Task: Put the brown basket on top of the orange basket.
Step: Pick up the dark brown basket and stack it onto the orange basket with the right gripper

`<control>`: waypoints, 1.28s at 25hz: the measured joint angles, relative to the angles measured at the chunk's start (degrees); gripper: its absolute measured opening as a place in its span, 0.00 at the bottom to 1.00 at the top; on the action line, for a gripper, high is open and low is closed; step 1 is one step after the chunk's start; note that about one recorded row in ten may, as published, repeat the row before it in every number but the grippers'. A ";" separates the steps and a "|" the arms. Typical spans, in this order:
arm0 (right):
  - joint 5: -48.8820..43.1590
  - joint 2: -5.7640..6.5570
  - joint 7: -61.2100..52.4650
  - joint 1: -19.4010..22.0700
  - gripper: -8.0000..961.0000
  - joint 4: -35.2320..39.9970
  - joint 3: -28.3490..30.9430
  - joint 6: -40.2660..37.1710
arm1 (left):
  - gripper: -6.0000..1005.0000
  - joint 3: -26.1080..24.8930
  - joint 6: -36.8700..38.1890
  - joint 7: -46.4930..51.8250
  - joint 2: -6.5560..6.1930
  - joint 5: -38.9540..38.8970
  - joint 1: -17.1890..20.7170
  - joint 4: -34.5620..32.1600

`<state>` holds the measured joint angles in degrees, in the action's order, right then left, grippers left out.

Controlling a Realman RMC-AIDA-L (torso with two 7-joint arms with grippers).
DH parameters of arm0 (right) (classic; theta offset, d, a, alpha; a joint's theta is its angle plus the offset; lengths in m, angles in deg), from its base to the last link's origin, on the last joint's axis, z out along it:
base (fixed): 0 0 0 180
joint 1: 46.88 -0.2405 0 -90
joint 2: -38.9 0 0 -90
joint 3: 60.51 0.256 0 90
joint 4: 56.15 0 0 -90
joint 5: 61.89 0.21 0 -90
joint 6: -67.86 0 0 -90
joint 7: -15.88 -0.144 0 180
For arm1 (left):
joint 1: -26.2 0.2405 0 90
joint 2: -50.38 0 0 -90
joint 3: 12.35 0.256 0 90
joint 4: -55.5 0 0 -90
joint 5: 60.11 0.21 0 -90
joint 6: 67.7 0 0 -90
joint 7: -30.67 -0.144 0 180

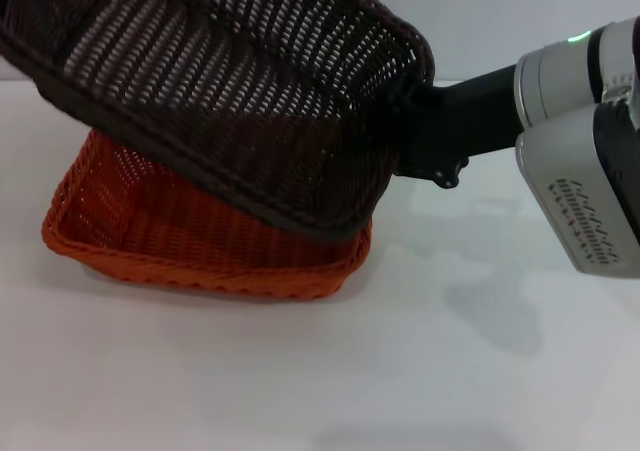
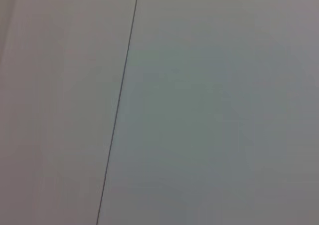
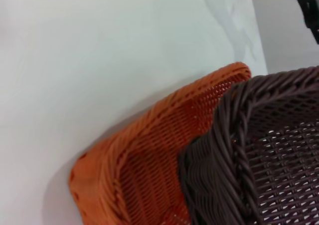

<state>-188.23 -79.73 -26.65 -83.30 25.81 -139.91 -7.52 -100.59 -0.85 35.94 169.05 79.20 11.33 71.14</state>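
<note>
The brown basket (image 1: 230, 91) hangs tilted over the orange basket (image 1: 150, 231), its left end raised high and its lower rim dipping toward the orange one's right end. My right gripper (image 1: 408, 121) comes in from the right and is shut on the brown basket's right-hand rim. The orange basket rests flat on the white table (image 1: 450, 371). In the right wrist view, a corner of the brown basket (image 3: 269, 155) sits just inside a corner of the orange basket (image 3: 144, 170); I cannot tell whether they touch. My left gripper shows in part at the top right of the right wrist view.
White tabletop stretches in front of and to the right of the baskets. The left wrist view shows only a plain pale surface crossed by a thin dark line (image 2: 119, 105).
</note>
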 joint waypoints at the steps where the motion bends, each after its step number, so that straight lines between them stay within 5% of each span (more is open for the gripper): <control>1: 0.00 0.00 0.00 0.00 0.14 0.00 0.00 0.00 | 0.74 0.00 0.00 0.00 0.00 0.00 0.00 0.00; 32: 0.76 -0.07 8.75 -3.47 0.14 -11.33 1.59 1.72 | 0.74 -0.34 -2.60 -0.46 -0.18 -0.79 -0.07 -0.98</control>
<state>-187.47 -79.80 -17.90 -86.77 14.48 -138.32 -5.80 -100.93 -3.45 35.48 168.88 78.41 11.26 70.17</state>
